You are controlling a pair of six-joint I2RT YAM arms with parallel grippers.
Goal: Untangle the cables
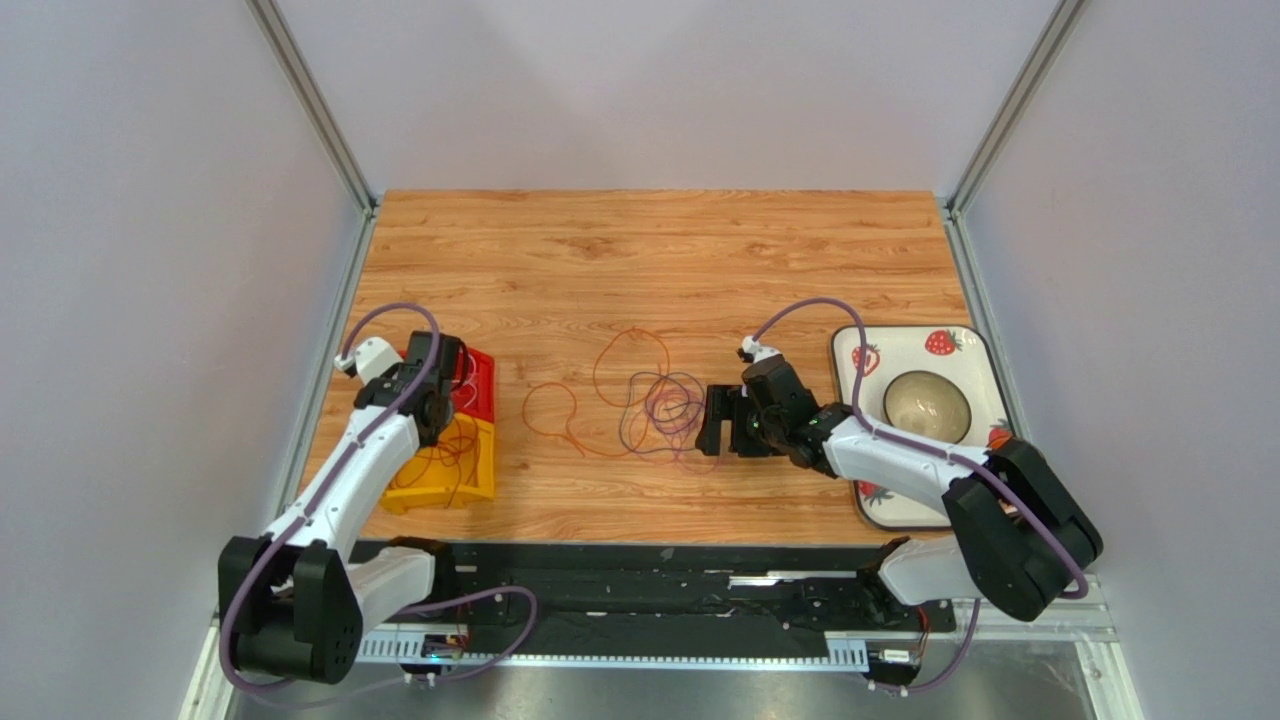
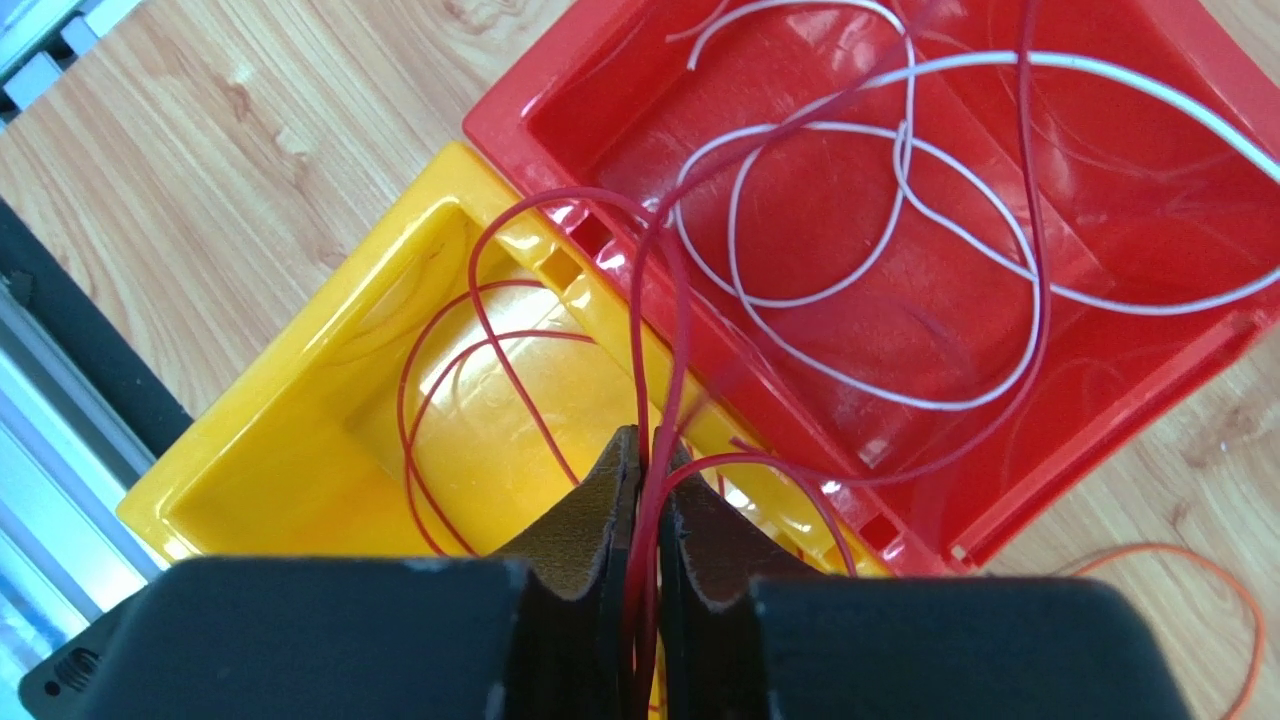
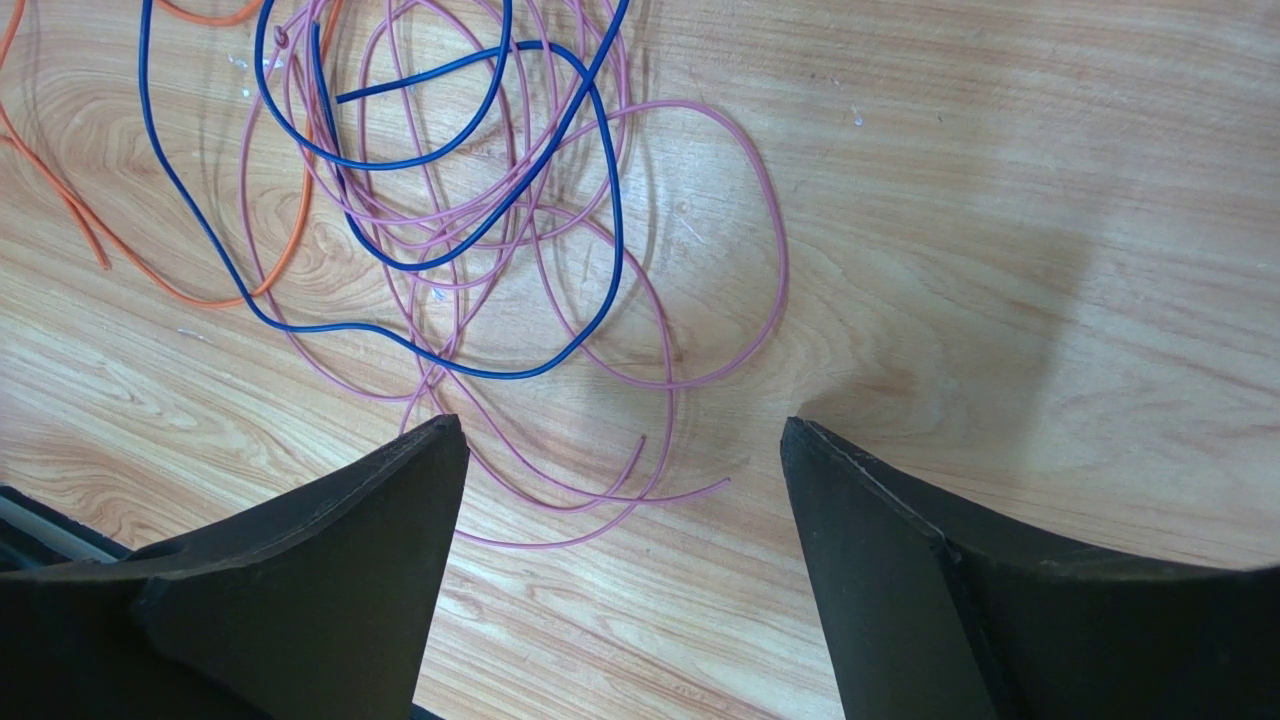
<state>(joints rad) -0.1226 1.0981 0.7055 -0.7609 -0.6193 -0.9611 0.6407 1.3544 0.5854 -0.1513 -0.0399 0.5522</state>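
On the wooden table lies a loose tangle of cables (image 1: 661, 405); an orange loop (image 1: 564, 413) trails off to its left. In the right wrist view the tangle shows as pink cable (image 3: 706, 225), blue cable (image 3: 601, 195) and orange cable (image 3: 90, 225). My right gripper (image 3: 619, 428) stands open just right of the tangle, nothing between its fingers. My left gripper (image 2: 649, 443) hangs over the yellow bin (image 2: 301, 450), its jaws pinched to a narrow slit on a thin red cable (image 2: 661, 315). A white cable (image 2: 902, 270) lies coiled in the red bin (image 2: 601, 105).
The red bin (image 1: 478, 383) and yellow bin (image 1: 451, 473) sit side by side at the table's left edge. A strawberry-patterned tray (image 1: 962, 353) with a bowl (image 1: 924, 398) stands at the right. An orange cable (image 2: 1217, 600) lies on the wood beside the red bin.
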